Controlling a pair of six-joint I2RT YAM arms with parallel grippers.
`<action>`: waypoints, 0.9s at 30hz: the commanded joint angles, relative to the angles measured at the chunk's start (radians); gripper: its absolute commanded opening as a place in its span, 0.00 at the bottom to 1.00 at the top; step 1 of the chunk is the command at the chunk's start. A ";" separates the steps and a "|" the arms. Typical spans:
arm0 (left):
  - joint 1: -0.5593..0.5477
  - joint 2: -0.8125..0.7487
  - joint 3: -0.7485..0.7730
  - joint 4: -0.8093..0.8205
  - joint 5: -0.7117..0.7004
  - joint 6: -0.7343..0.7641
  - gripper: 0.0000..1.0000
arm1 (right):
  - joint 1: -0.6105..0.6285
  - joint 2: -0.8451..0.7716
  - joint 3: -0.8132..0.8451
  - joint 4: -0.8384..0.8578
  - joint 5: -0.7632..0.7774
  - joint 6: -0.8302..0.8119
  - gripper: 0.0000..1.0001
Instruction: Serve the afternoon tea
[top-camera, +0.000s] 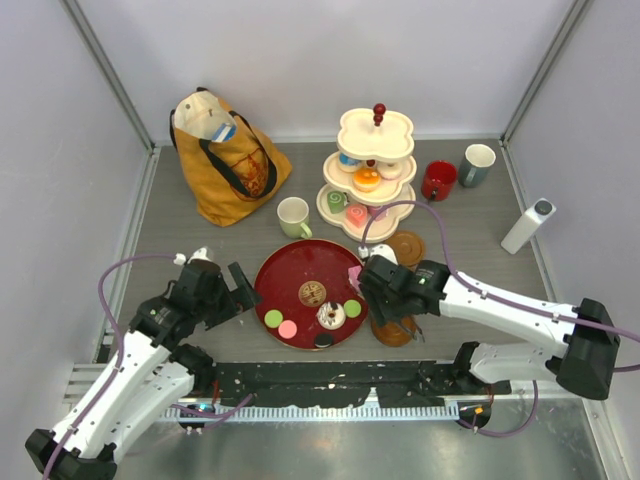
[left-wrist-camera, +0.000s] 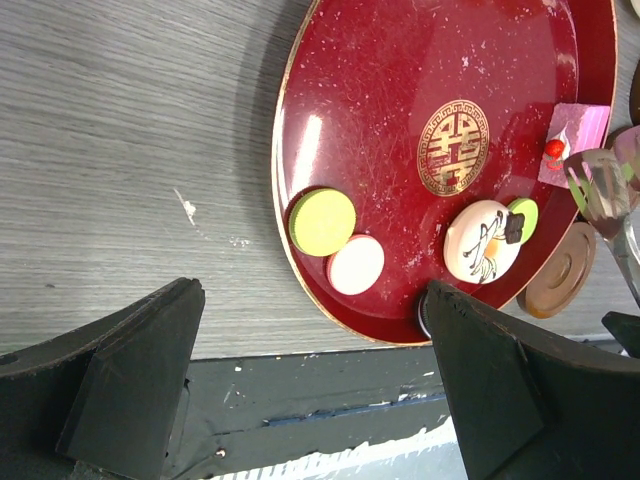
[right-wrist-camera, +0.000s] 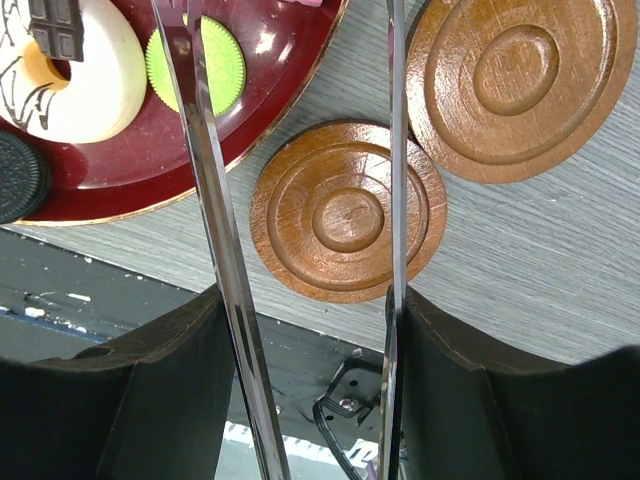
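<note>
Grey wood-grain table (top-camera: 190, 255), white walls (top-camera: 350, 50) around. Right gripper (right-wrist-camera: 305, 395) clamps tongs (right-wrist-camera: 215, 230), blades spread. Left gripper (left-wrist-camera: 315, 320) agape. Pastries (top-camera: 330, 315) on red tray (top-camera: 290, 270), centre frame; mugs (top-camera: 293, 216) above.

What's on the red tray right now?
A green macaron, a pink macaron, a white donut, a second green macaron, a dark cookie and a pink cake lie on the tray. From above, the right gripper, holding tongs, hides part of the cake and rim.
</note>
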 joint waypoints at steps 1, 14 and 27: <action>0.005 0.002 -0.006 0.028 0.009 0.003 1.00 | 0.001 0.047 0.020 0.033 0.010 -0.011 0.62; 0.005 0.004 -0.009 0.028 0.006 0.004 1.00 | 0.003 0.018 0.058 0.015 0.042 -0.026 0.60; 0.004 -0.004 -0.010 0.030 0.008 0.006 1.00 | 0.003 0.030 0.034 0.033 -0.009 -0.031 0.59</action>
